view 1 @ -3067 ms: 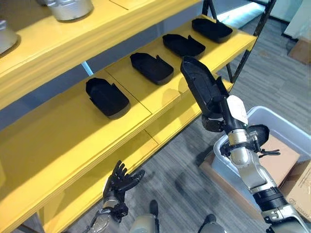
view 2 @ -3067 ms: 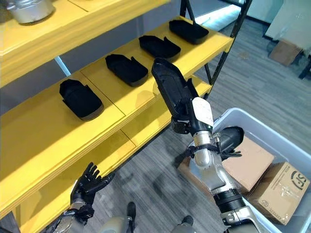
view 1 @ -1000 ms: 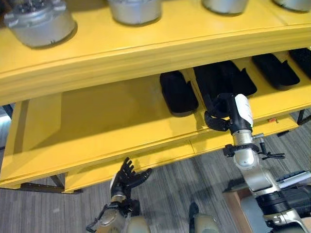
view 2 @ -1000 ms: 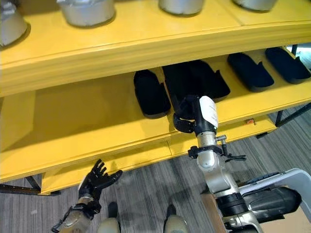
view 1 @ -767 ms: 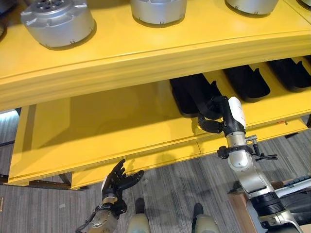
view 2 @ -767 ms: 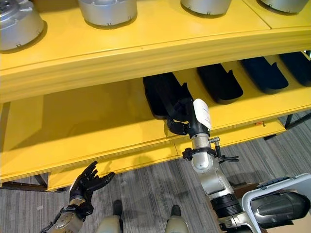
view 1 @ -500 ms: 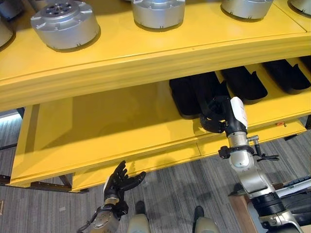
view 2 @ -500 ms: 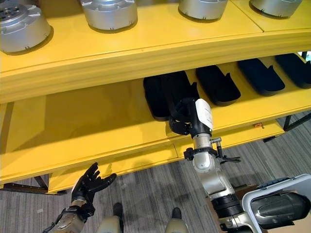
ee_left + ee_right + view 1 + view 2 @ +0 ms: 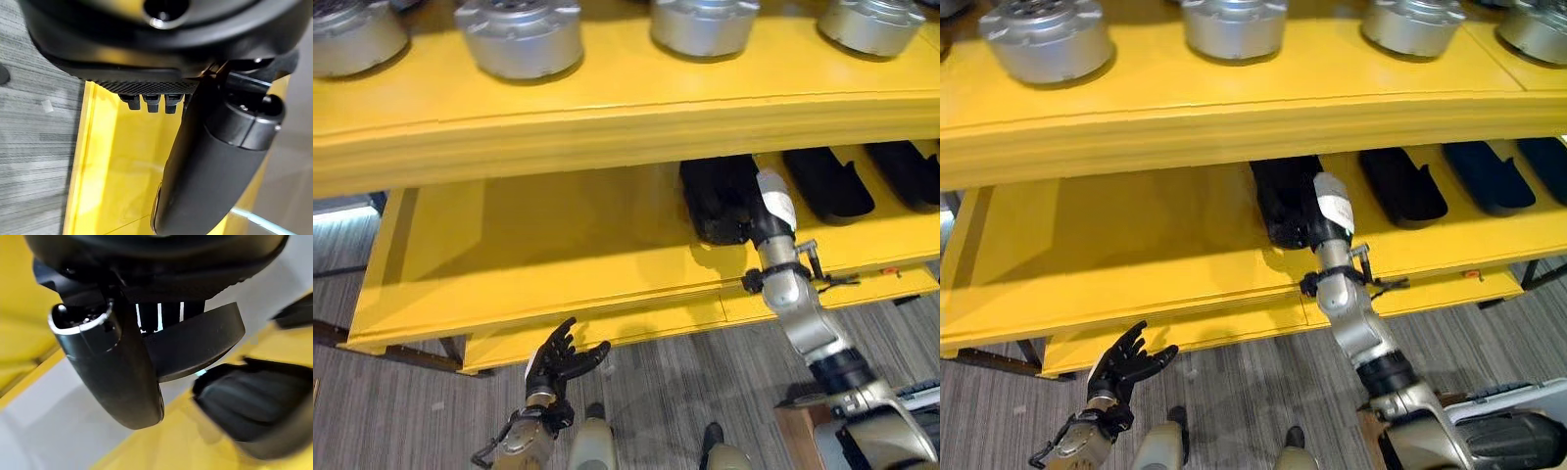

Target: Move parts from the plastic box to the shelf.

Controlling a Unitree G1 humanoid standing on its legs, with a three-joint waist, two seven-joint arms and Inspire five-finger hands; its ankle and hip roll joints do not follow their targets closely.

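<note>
Left eye view, shelf (image 9: 558, 245): a yellow shelf unit is seen from above, with an upper board, a middle board below it and a lower ledge near the floor.
Floor (image 9: 401, 421): grey striped flooring is seen in front of the shelf.
Metal parts (image 9: 521, 34): round silver-grey parts are lined up along the upper board.
Plastic box (image 9: 1528, 401): a pale rim is seen at the lower right corner of the right eye view, beside the right arm.
Black parts on the shelf (image 9: 827, 181): long black tray-like parts are laid side by side on the right half of the middle board, apart from each other.
Carried black part (image 9: 717, 196): it is placed at the left end of that row, on or just above the middle board, close beside another black part; whether it already rests on the board cannot be told. In the right wrist view its rounded dark end (image 9: 195, 345) is seen just past the thumb.
Right hand (image 9: 766, 211): it is reached in under the upper board, with the white cover on the back of the hand on top. The part is gripped between thumb and fingers (image 9: 159, 313).
Left hand (image 9: 558, 357): it is held low in front of the lower ledge, over the floor. Its fingers are spread and relaxed, and nothing is held.
</note>
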